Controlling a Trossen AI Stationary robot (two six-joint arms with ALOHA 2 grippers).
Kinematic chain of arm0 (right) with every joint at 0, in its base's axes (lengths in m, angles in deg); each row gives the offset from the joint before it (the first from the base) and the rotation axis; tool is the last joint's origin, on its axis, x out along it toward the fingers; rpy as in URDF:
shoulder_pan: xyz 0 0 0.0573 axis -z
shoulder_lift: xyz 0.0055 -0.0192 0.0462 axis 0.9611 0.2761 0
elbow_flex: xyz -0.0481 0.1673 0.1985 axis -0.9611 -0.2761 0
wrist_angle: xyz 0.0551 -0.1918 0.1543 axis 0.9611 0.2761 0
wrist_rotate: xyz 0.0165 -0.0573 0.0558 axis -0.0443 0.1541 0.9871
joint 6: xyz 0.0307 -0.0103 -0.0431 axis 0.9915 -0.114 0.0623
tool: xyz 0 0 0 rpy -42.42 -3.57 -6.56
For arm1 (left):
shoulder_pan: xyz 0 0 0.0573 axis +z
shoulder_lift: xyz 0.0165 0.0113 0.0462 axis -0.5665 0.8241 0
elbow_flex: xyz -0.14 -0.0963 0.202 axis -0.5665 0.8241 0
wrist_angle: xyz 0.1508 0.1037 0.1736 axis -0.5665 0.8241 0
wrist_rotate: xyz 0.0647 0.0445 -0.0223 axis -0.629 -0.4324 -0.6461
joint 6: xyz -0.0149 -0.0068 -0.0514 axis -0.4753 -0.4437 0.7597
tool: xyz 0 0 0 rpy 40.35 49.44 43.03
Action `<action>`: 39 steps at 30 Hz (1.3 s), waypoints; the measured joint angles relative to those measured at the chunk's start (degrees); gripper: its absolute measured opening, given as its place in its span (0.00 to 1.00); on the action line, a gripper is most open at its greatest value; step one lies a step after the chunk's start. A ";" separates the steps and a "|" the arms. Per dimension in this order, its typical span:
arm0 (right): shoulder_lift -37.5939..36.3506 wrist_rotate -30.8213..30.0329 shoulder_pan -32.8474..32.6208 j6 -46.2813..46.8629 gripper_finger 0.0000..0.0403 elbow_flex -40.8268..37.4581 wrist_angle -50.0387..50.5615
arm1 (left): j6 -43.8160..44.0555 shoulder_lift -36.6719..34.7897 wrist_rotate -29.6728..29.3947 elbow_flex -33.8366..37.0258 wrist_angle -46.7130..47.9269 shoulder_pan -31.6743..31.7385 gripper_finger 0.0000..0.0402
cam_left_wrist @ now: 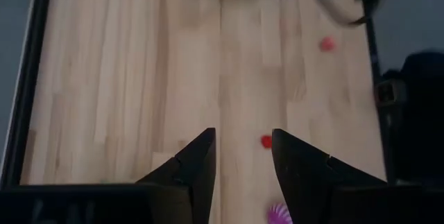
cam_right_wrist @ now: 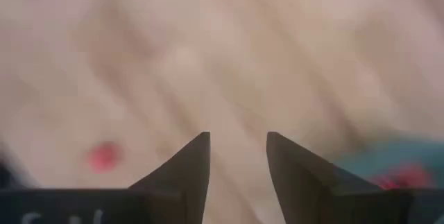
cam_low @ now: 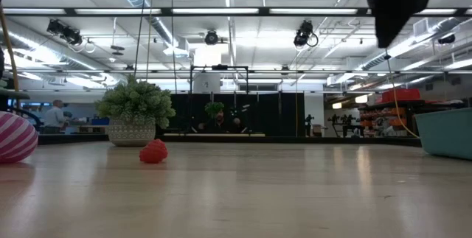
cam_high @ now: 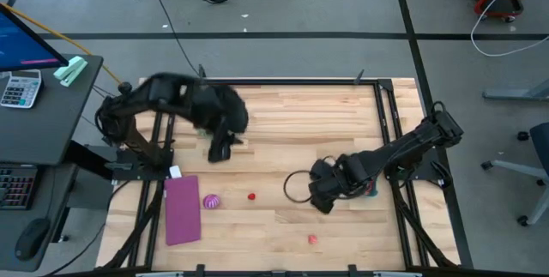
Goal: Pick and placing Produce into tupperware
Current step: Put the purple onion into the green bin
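Your right gripper (cam_high: 324, 201) hangs near the tub (cam_right_wrist: 409, 163), jaws spread w/ nothing between them; the tub's mostly hidden under that arm in the high view, and the right wrist view shows something red already in it. Left gripper (cam_left_wrist: 241, 158) is over the counter (cam_high: 292, 123) mid-rear, jaws also spread, empty. Still loose: small red piece (cam_high: 251, 196) mid-counter, pink piece (cam_high: 313, 239) near the front edge, magenta ball (cam_high: 211, 201) just beside the purple mat (cam_high: 182, 209). Looks like you're between picks. Next: send the right arm to the pink piece, nearest it, lower w/ jaws straddling it, then pinch.
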 joint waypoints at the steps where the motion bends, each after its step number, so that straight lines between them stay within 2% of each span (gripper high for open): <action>1: 0.00 0.30 -0.80 -1.91 0.37 -0.42 -3.83 | 1.25 0.07 -1.52 0.69 0.19 -1.62 0.36; 5: 0.03 2.37 -5.85 -5.63 0.37 -3.48 -19.16 | 5.92 -0.01 -9.26 4.40 1.57 -8.32 0.35; 8: 0.04 1.34 -10.26 -5.32 0.37 -5.09 -25.76 | 10.03 0.04 -13.87 8.45 1.42 -13.28 0.35; 16: 0.04 -4.89 -19.07 1.50 0.42 -9.37 -27.23 | 25.65 0.04 -22.40 21.86 -2.19 -25.52 0.39; 24: 0.04 -14.84 -17.58 -0.72 0.54 -15.13 -28.34 | 42.45 0.04 -26.70 37.86 -12.41 -34.33 0.40; 28: 0.04 -16.93 -15.18 -5.46 0.59 -15.34 -28.91 | 48.95 0.04 -27.24 44.61 -15.01 -36.77 0.42; 32: 0.04 -22.29 -12.41 -14.12 0.62 -14.04 -28.89 | 53.90 0.05 -26.71 50.74 -15.53 -37.92 0.45; 35: 0.04 -26.62 -9.88 -21.25 0.63 -12.87 -28.80 | 55.61 0.04 -22.95 54.41 -16.19 -38.30 0.49; 39: 0.03 -29.28 -6.38 -26.61 0.63 -11.57 -29.05 | 56.47 0.04 -15.76 58.52 -22.17 -38.60 0.54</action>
